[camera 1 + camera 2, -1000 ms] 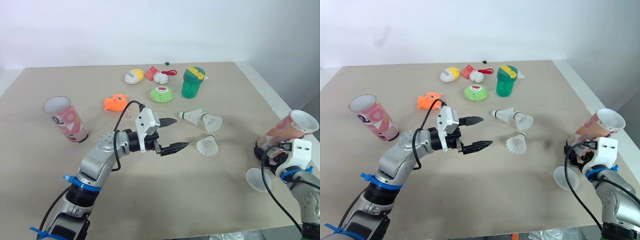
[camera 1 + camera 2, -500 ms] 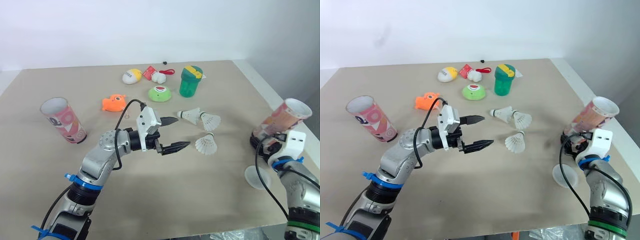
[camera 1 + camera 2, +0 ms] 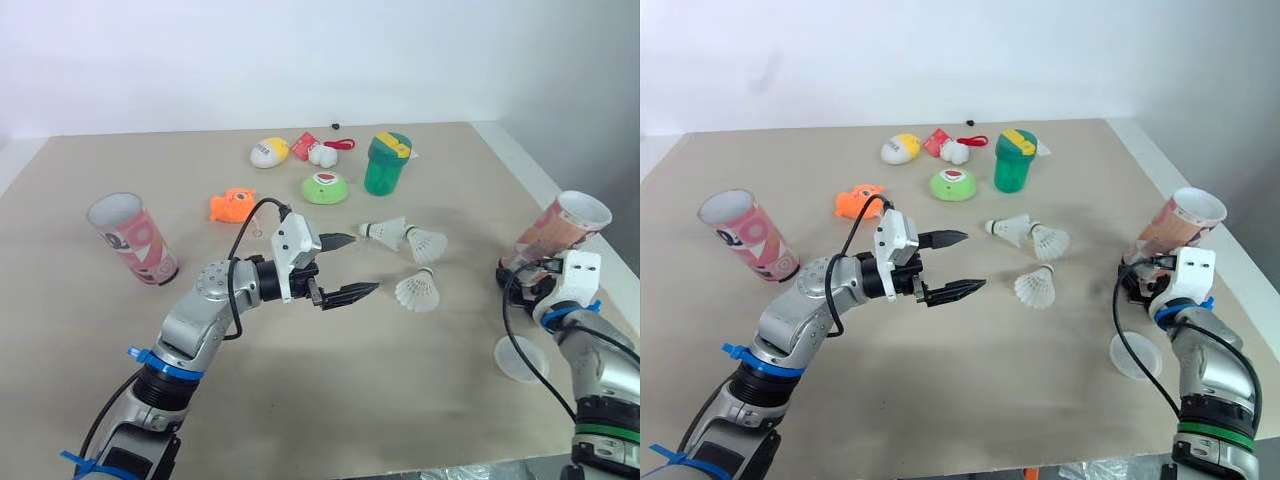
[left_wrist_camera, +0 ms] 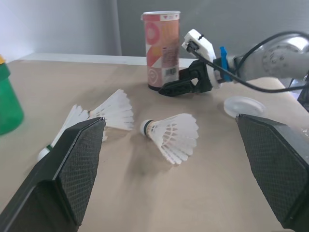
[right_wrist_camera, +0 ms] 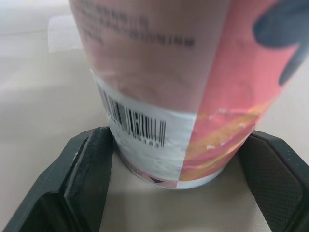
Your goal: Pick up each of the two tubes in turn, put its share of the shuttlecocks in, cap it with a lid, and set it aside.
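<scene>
**About halfway: one tube gripped and already capped**

We judge the task to be about half done. Only the left tube is uncapped: the right tube (image 3: 555,238), with its lid on, stands close to the right edge of the tabletop (image 3: 300,400), and the left tube (image 3: 132,240) stands near the left edge. Three shuttlecocks lie loose on the tabletop, right of its middle. The first shuttlecock (image 3: 383,232) and the second shuttlecock (image 3: 425,243) lie just beside each other. The third shuttlecock (image 3: 417,291) is nearer the front edge. One clear lid (image 3: 522,358) lies flat by the front right corner. We cannot tell whether anything sits inside either tube. Filling, capping and setting aside seem left to do for the left tube, and only setting aside for the right one.

Our right end effector (image 5: 176,137) is clenched on the base of the right tube, with a finger against each side. Whether the tube's bottom rests on the tabletop or is just off it, we cannot tell. Our left end effector (image 3: 363,264) is released, its fingers spread wide. It hovers over the middle of the tabletop and points toward the shuttlecocks. The third shuttlecock is nearest, just past its fingertips and not touching them. The lid lies near the right end effector, on the front-edge side.
</scene>
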